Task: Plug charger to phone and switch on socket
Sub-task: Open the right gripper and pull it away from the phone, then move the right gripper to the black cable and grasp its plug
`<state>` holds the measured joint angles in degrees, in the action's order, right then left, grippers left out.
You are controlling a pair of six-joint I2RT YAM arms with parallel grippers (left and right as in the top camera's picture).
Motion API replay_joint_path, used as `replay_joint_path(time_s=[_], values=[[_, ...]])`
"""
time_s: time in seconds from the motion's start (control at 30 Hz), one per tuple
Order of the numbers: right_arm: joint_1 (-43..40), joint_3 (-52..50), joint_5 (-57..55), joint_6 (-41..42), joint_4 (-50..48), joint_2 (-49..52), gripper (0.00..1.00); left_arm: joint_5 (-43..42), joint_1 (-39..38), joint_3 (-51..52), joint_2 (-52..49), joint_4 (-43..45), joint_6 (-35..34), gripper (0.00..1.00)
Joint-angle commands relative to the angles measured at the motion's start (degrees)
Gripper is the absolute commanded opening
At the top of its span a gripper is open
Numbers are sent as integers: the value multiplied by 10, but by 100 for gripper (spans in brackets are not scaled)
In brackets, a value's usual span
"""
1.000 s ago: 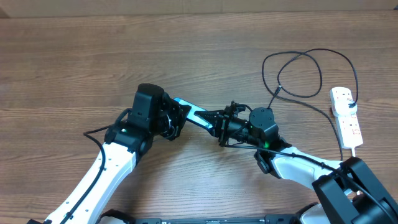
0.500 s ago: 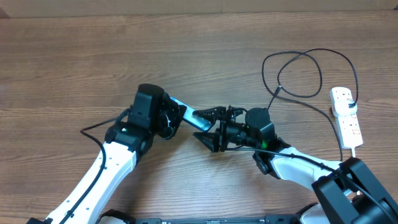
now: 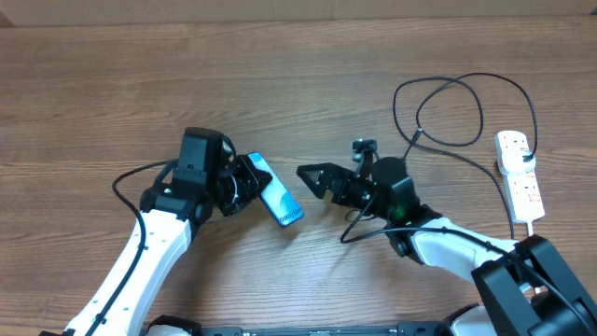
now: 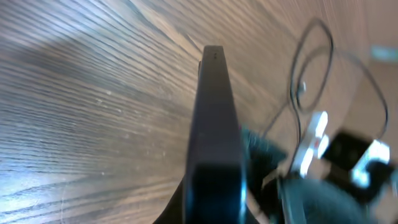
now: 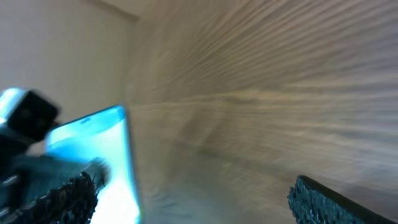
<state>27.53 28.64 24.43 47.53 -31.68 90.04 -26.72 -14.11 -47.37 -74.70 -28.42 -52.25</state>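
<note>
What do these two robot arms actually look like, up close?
Both are white tubular links with black joints and black wrist heads: left arm, right arm. Thin black cables loop off each. On the right pincer, the fingers are black with bumpy pads.

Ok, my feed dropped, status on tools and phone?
Left tool shut on phone. Right tool open, clear of phone. Charger coiled near socket, plug not seen at phone. Nothing blocking seen.

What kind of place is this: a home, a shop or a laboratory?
Probably a robotics test bench: a left robot arm and a right robot arm at a plain wood-grain table, with a phone, a black cable and a white power strip.
</note>
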Motion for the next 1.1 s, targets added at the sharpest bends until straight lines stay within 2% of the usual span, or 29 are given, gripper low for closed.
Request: replay_joint_path(time_s=[0.0, 0.17, 0.23, 0.33, 0.43, 0.57, 0.67, 0.93, 1.07], values=[[-25, 7, -23, -72, 28, -21, 100, -104, 2, -3, 1, -2, 96, 4], [-61, 23, -43, -103, 139, -72, 100, -134, 2, -3, 0, -1, 113, 4], [-71, 48, -78, -120, 226, -100, 100, -139, 3, -3, -3, -1, 116, 4], [-81, 115, -209, -139, 414, -130, 100, -175, 3, -3, -23, 14, 125, 4], [-94, 167, -281, -164, 516, -130, 100, -227, 3, -3, -58, 50, 129, 4], [-115, 178, -289, -210, 508, -130, 100, -289, 3, -3, -103, 120, 129, 4], [-124, 177, -289, -210, 498, -130, 100, -320, 4, -3, -125, 153, 128, 4], [-176, 177, -275, -202, 454, -58, 99, -318, 4, -3, -134, 154, 129, 4], [-199, 177, -271, -202, 424, -7, 91, -318, 4, -3, -134, 154, 129, 4]])
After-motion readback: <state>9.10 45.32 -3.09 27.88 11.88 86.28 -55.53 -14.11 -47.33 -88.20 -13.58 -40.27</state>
